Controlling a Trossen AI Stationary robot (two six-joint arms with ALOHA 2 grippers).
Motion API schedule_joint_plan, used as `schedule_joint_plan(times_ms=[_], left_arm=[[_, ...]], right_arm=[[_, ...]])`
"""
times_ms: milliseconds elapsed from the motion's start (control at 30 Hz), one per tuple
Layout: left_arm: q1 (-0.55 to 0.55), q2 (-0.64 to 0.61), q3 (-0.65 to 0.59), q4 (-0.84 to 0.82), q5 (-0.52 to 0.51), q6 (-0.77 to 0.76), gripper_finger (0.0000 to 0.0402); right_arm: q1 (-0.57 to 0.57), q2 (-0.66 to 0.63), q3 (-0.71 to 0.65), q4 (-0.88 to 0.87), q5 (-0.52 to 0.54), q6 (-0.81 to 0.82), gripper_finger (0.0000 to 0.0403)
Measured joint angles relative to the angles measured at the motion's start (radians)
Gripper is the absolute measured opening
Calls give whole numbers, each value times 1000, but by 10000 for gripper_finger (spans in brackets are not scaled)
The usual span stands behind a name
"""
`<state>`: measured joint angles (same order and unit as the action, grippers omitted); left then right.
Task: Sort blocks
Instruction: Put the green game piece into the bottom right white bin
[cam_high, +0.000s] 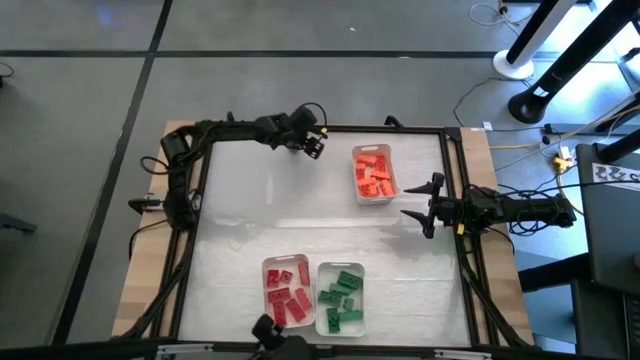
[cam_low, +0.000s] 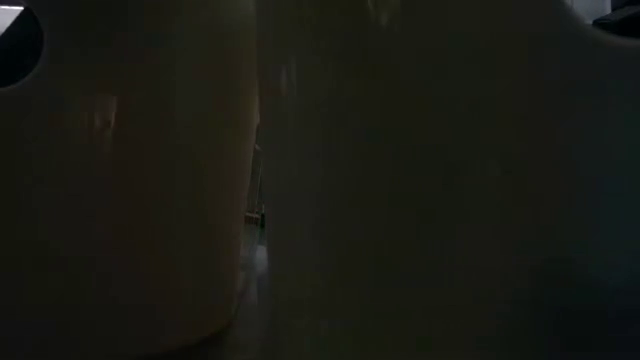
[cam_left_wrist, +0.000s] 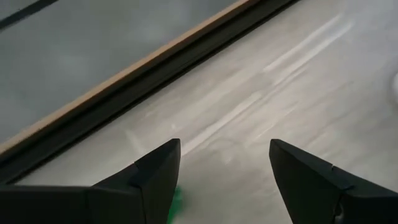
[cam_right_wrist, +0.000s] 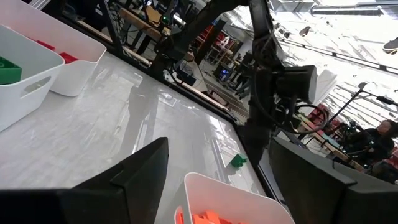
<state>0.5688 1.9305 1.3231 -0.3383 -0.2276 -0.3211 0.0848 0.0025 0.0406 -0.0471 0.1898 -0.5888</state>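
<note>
Three white trays hold sorted blocks: orange blocks (cam_high: 374, 175) in a tray toward the far right, red blocks (cam_high: 287, 292) and green blocks (cam_high: 341, 297) in two trays at the near edge. One green block (cam_right_wrist: 237, 160) lies loose on the table by the far edge. My left gripper (cam_high: 314, 144) is open above that spot; a sliver of the green block (cam_left_wrist: 176, 200) shows beside one finger, in the gap. My right gripper (cam_high: 420, 203) is open, just right of the orange tray (cam_right_wrist: 239, 194), holding nothing.
A black frame (cam_high: 330, 129) runs round the white table top, with the wooden border (cam_left_wrist: 93, 93) beyond it. The low view is blocked by the near trays (cam_low: 130, 180) standing right before the camera. Bare table (cam_high: 300, 215) lies between the trays. A person (cam_right_wrist: 380, 134) sits in the room behind.
</note>
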Motion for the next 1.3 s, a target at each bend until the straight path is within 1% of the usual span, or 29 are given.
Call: schedule_joint_plan(times_ms=[233, 567, 900, 1167, 1300], left_arm=[[16, 0, 0, -84, -2, 91, 235], [45, 0, 0, -159, -6, 161, 235], [55, 0, 0, -175, -5, 208, 235], [54, 0, -1, -201, -5, 298, 235], [57, 0, -1, -201, -5, 303, 235]], right_arm=[[0, 0, 0, 0, 0, 0, 276], [0, 0, 0, 0, 0, 0, 276], [0, 0, 0, 0, 0, 0, 276], [0, 0, 0, 0, 0, 0, 276], [0, 0, 0, 0, 0, 0, 276]])
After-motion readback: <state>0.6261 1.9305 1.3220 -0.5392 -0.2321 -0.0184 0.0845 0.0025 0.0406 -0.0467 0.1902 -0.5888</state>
